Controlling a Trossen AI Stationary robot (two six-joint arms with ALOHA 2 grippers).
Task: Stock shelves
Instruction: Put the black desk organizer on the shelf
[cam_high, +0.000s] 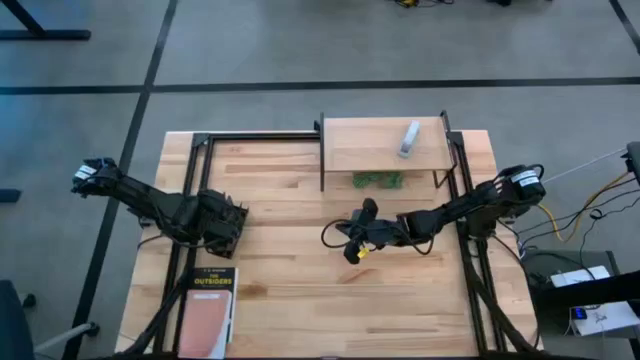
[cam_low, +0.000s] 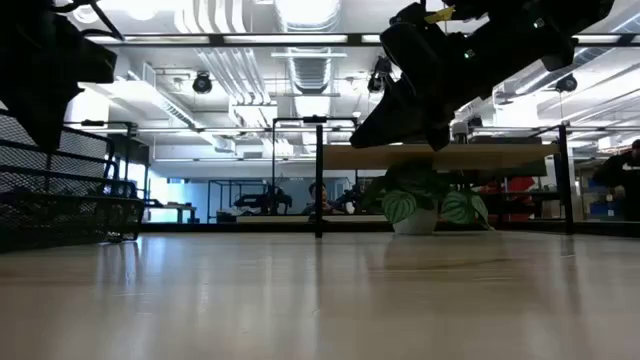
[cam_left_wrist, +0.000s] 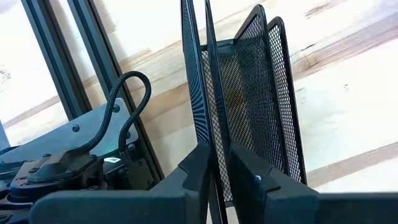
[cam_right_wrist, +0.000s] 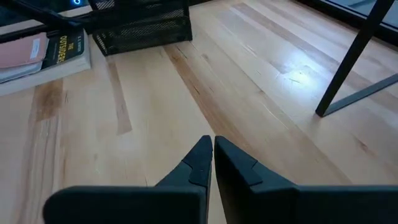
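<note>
While the right gripper hangs above the middle of the table with its fingers together and nothing between them, the wood around and below it is bare, so open room lies on all sides of it. The left gripper is near the left side of the table, and its fingers are clamped on a mesh wall of the black wire rack. Just in front of the rack, at the near left edge, lies a book with a pink cover on top of a black book.

The table is light butcher-block wood with a black metal frame along its left and right edges. Behind it, the low view shows a big room with ceiling lights, pipes and desks, and a person sitting far away.

The shelf stands at the far edge of the table, right of the middle, well apart from both grippers. Its long axis runs left to right, parallel to the far edge. On its board lies a small grey object, tilted a little. Under the board, between the black legs, stands a green plant in a white pot.
</note>
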